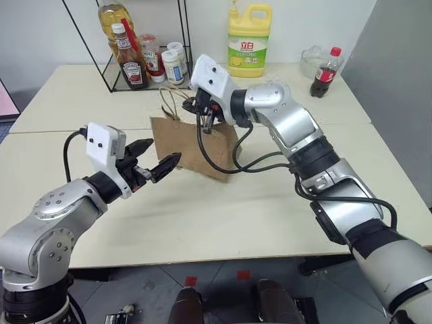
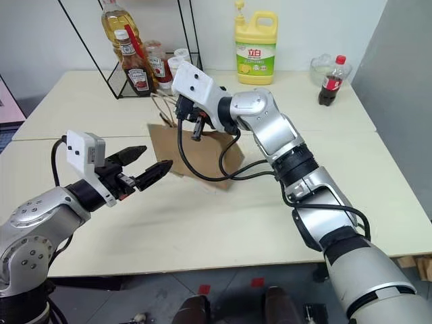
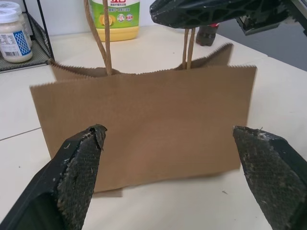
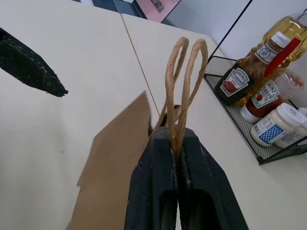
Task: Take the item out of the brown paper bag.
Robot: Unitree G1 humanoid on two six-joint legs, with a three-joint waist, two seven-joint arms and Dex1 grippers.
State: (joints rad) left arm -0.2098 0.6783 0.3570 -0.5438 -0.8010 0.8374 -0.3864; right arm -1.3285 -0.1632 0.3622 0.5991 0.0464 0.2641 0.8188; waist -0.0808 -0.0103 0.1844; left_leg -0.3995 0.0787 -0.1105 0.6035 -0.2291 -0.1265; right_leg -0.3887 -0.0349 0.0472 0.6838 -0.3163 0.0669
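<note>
While the right pincer [image 4: 176, 143] pinches the brown paper bag's [image 3: 144, 124] cord handles [image 4: 184, 81], the left pincer [image 1: 154, 158] gapes empty — the item is not yet out.

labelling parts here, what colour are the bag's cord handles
Tan, like the brown paper bag; the cord handles show best in the right wrist view.

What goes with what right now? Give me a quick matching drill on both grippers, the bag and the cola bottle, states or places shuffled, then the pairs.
Things:
1. left gripper
2. right gripper
3. brown paper bag
4. cola bottle

States or places:
A. shut on the cord handles
B. standing at the far right of the table
C. open, level, pointing at the bag's side
D. upright mid-table, top open

Pairs: 1-C, 2-A, 3-D, 4-B
</note>
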